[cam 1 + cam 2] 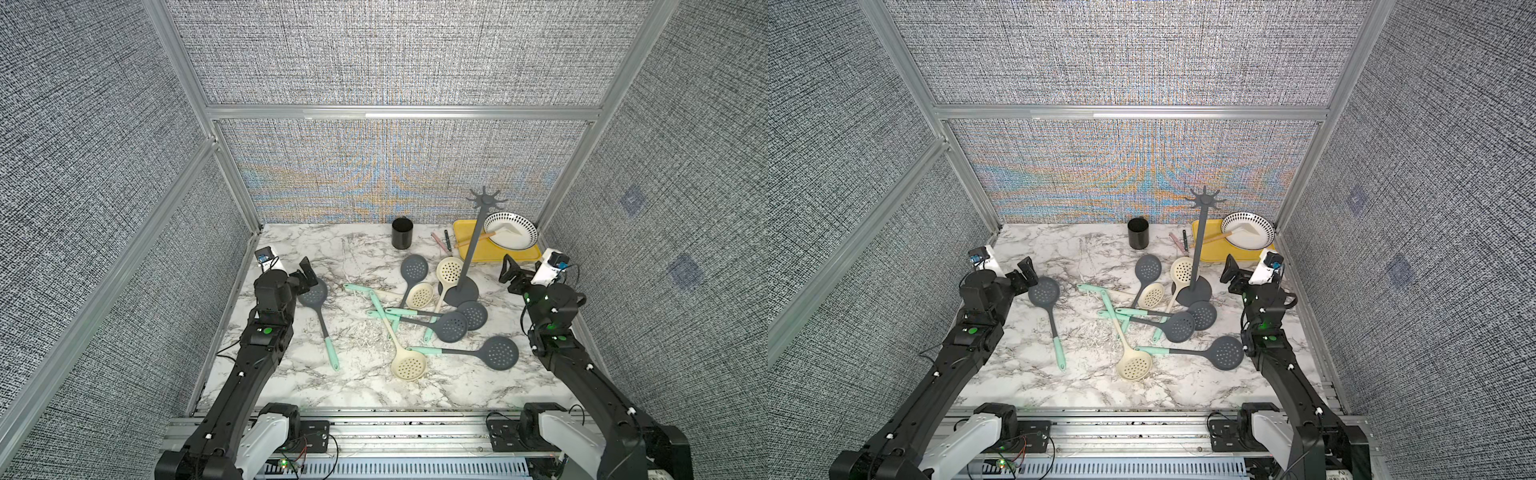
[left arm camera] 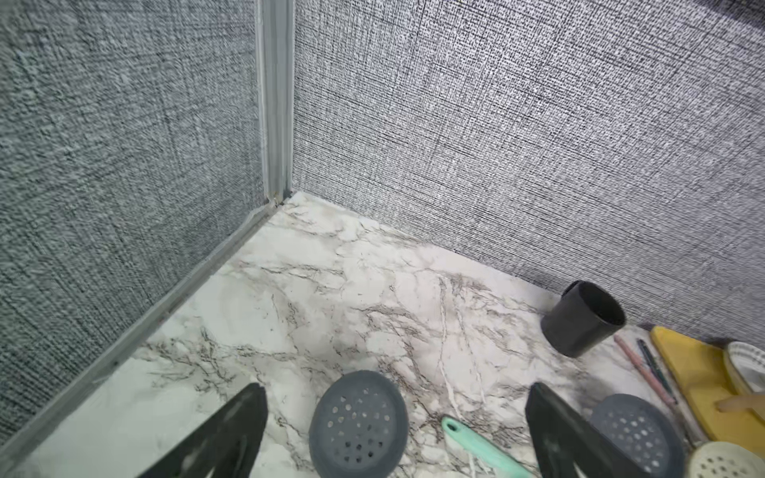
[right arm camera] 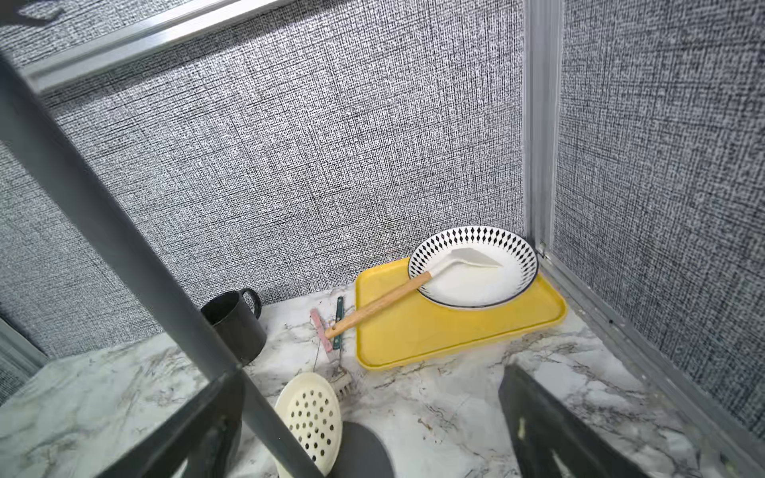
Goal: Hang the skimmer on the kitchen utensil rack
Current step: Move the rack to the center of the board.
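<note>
Top views both show the kitchen utensil rack upright, right of centre, hooks bare; nothing is hung yet. Other skimmers lie crossed in a pile around its base. One dark grey skimmer with a mint handle lies flat and apart from the pile, so it is probably the easiest pick. The left gripper hangs by its perforated head, jaws wide and empty, arm reached forward, wrist nearly level. The right gripper sits near the rack pole, jaws wide and empty, perhaps ready to steady it.
</note>
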Robot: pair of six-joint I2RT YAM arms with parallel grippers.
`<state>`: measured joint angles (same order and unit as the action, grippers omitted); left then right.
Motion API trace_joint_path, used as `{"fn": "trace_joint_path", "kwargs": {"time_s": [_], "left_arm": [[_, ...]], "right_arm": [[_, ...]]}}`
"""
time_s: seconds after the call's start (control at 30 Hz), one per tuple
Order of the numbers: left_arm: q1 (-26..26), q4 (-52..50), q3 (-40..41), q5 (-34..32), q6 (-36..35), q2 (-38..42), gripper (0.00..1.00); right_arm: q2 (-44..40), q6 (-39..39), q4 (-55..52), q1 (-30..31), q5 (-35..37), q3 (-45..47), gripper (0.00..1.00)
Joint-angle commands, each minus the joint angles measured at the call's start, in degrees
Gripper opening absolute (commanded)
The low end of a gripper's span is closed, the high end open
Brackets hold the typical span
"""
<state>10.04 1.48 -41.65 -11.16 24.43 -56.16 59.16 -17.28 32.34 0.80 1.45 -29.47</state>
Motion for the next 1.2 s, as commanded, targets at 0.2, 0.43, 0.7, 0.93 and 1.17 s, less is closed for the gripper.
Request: {"fn": "trace_joint_path", "kwargs": {"time_s": [0.2,0.43,0.7,0.93,1.17], "left_arm": [[16.9,-7.1,-8.4,7.4,-3.1,-9.8,0.99],[24.8,-0.5,-13.1,17.6,-4.2,-20.2,0.99],[28.6,5.0,-16.5,22.6,-2.5,-28.2,0.99],[30.2,7.2,-17.5,25.1,-2.0,-31.8,0.96],[31.4,8.2,-19.7,27.0,-1.7,-35.2,0.86]], "right_arm": [[6.8,9.1,-4.2,3.9,-21.3,-6.3,0.99],[13.1,16.0,-6.0,5.9,-22.1,-11.3,0.97],[20.4,17.1,-4.2,6.0,-19.4,-16.0,0.7],[24.7,17.2,-1.6,6.0,-20.4,-18.7,0.59],[25.8,16.2,0.5,6.0,-21.8,-17.5,0.41]]}}
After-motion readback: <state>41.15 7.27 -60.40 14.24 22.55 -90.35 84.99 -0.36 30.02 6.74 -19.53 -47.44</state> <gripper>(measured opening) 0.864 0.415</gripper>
